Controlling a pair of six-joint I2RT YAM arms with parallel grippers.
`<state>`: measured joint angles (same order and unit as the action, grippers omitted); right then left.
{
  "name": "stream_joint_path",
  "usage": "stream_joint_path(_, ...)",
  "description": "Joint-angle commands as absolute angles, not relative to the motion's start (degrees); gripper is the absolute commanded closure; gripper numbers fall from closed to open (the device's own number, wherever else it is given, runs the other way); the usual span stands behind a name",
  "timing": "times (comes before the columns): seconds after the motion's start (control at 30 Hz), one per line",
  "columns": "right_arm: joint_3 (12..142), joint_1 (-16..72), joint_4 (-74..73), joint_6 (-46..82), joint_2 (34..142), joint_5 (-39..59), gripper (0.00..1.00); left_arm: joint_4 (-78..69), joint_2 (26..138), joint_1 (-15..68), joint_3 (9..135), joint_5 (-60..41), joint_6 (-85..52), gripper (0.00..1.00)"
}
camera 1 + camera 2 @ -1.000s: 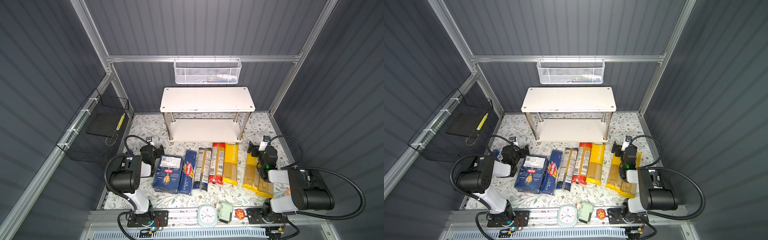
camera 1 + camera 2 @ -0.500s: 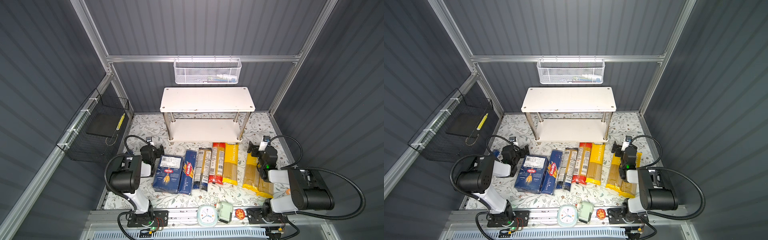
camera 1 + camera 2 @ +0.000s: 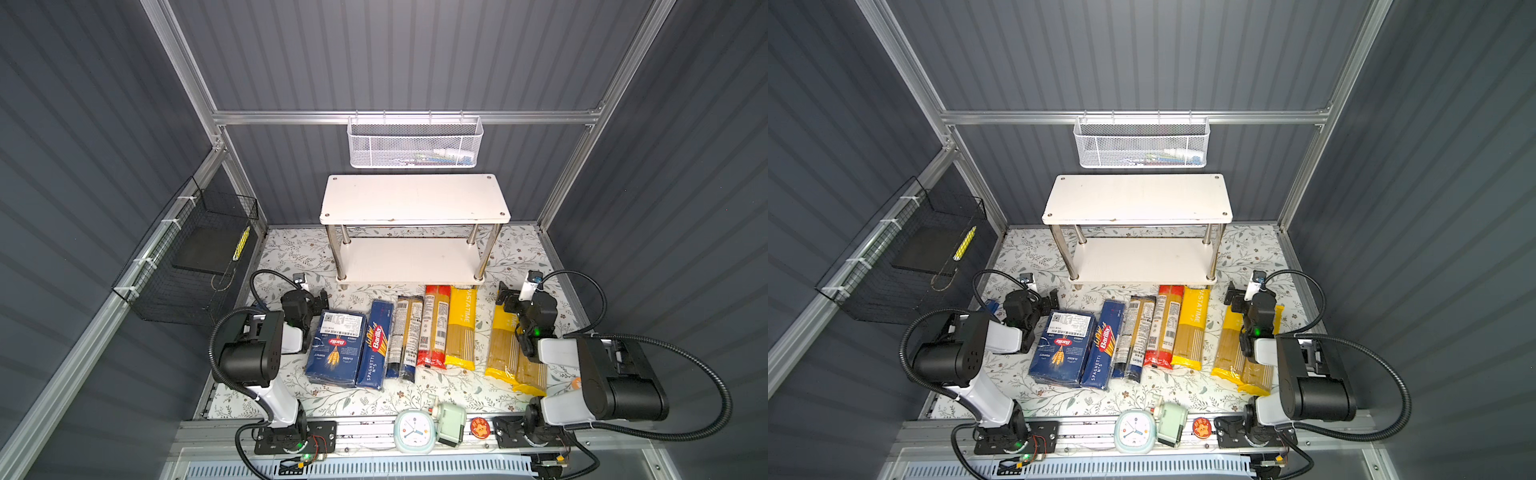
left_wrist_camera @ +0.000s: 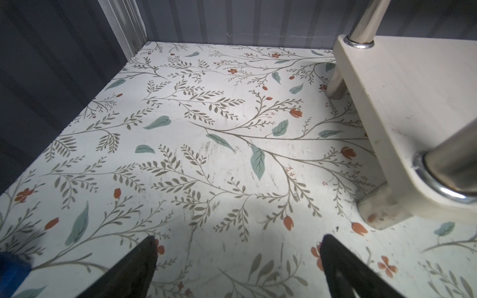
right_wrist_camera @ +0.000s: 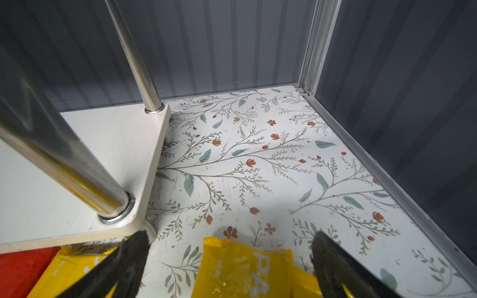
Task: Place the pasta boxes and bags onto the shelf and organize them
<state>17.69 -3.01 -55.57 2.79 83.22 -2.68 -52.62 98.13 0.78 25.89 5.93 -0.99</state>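
**Arm pose.** Both arms are folded low at the near edge of the floral mat [image 3: 291, 253], with their forearms reaching toward the shelf [image 3: 415, 199]. You see the left gripper [image 4: 237, 247] just above bare mat, near the shelf's front left foot. Its fingers [image 4: 139, 265] are spread wide with nothing between them. The right gripper [image 5: 229, 245] hangs over the far end of a yellow pack [image 5: 247, 265]. Its jaws are likewise wide apart and hold nothing. They do not touch the wrapper.

**Change.** Compared with the views of a second ago, neither arm nor any package has shifted.

**Count.** You can tally the following:
- Two arms.
- Two dark blue cartons, the wide carton [image 3: 336, 349] and the narrow carton [image 3: 376, 345], lying side by side and touching, and a third blue package at the far left, partly hidden behind the left arm.
- Five slim packs:
  - the dark-ended clear pack [image 3: 405, 332];
  - the red-ended clear pack [image 3: 434, 328];
  - the lone yellow pack [image 3: 461, 328], which touches the red-ended one;
  - the yellow pair [image 3: 503, 353], overlapping farther right and partly under the right arm.
- The pack beneath the right gripper is one of that pair.
- The shelf has two white boards and four chrome posts.

All eight packages lie flat on the mat in a row in front of the shelf, and none is on it yet.
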Motion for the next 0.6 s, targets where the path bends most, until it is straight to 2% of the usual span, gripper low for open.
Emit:
stream_joint_path(0.0,18.7,-3.3,-55.4,3.3,83.6,-2.0,0.01,-52.3,98.3,1.5,26.9,5.5,0.0,0.01)
stream_joint_path(0.13,18.6,-3.3,-55.5,3.5,83.3,-2.4,0.01,-52.7,97.9,1.5,26.9,6.1,-0.3,0.01)
stream_joint_path(0.23,18.8,-3.0,-55.5,3.3,83.0,-3.1,0.01,-44.8,94.3,1.5,29.3,9.8,-2.2,0.01)
stream_joint_path(0.4,29.2,-1.5,-29.4,3.6,73.1,-5.4,0.01,-29.2,85.4,1.5,35.0,13.8,-6.0,0.01)
stream_joint_path(0.57,38.9,0.7,-2.8,9.9,64.6,-6.0,0.01,-15.4,78.1,1.7,40.4,3.1,-10.6,0.01)
